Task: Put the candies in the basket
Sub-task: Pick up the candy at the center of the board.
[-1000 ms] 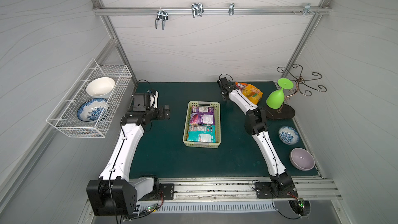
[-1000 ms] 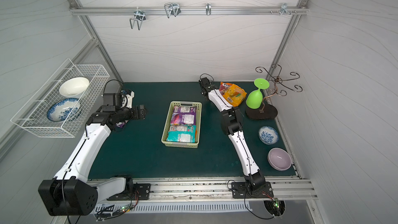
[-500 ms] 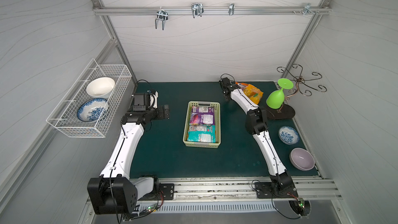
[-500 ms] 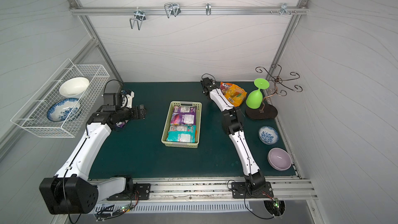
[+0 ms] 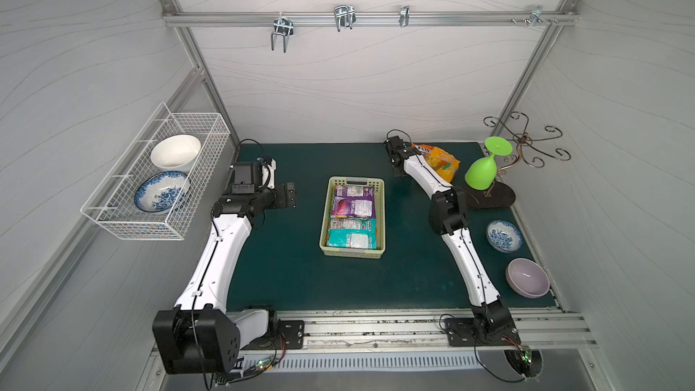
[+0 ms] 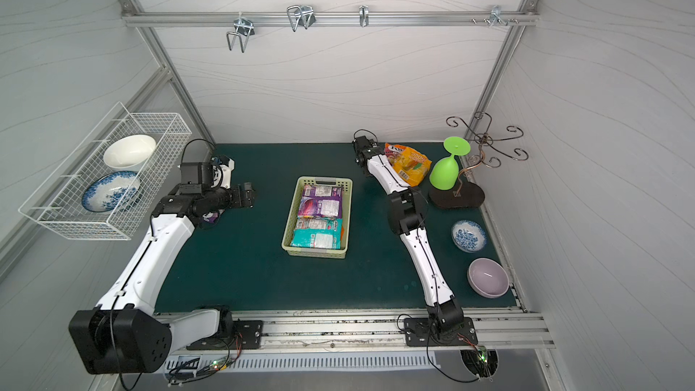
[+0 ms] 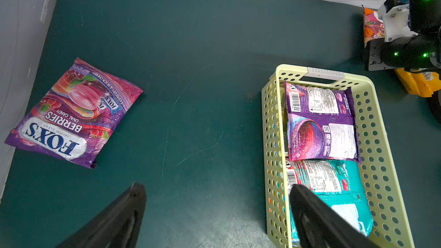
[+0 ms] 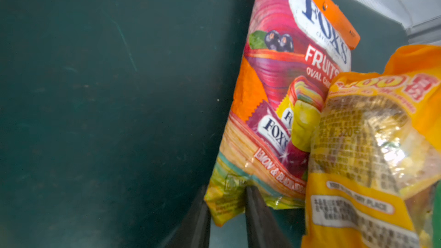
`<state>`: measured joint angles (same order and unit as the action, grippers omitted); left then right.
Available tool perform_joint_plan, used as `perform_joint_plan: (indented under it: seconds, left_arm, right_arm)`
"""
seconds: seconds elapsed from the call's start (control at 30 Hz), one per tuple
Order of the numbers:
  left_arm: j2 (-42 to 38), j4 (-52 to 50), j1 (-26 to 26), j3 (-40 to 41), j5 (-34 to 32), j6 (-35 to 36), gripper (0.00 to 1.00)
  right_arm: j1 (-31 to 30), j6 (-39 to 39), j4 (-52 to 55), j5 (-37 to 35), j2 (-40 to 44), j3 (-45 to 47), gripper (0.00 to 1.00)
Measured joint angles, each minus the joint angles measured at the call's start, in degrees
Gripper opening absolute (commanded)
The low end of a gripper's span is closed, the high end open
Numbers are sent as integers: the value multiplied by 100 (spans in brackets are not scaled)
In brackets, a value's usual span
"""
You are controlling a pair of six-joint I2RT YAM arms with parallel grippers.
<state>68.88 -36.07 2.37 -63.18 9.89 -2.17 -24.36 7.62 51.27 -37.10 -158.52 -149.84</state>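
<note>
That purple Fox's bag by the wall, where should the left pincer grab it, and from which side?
Probably the thin sealed corner of the purple bag nearest the basket, coming down from the open mat side: it lies flat, with its logo end close against the wall.

A dark green mat [image 5: 301,276] covers the tabletop, marked with fine pale scratches. In its middle sits a pale yellow-green basket [image 5: 353,254], its long side running front to back. Near the left wall a purple FOX'S bag [image 7: 71,113] lies flat, well apart from the basket. In the far right corner an orange FOX'S bag [image 6: 393,149] lies partly under a yellow-orange bag [image 6: 413,169]. Just beside them rests a dark stand base [image 5: 492,197], with an upturned green goblet [image 5: 479,176] at its edge. Along the right edge sit a blue-patterned bowl [image 5: 504,235] and, nearer the front, a lilac bowl [image 5: 527,277].
</note>
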Motion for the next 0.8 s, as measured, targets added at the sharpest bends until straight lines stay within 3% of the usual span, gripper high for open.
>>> perform_joint_plan:
  seconds: [0.1, 0.4, 0.8]
  left_arm:
    - [0, 9, 0, 2, 0, 0, 98]
    - [-42, 9, 0, 4, -4, 2, 98]
    - [-256, 7, 0, 7, -11, 7, 98]
  right_arm:
    - [28, 2, 70, 15, -92, -129, 0]
    - [-44, -282, -531, -92, 323, 758, 0]
    - [-164, -153, -555, 396, 1843, 2186, 0]
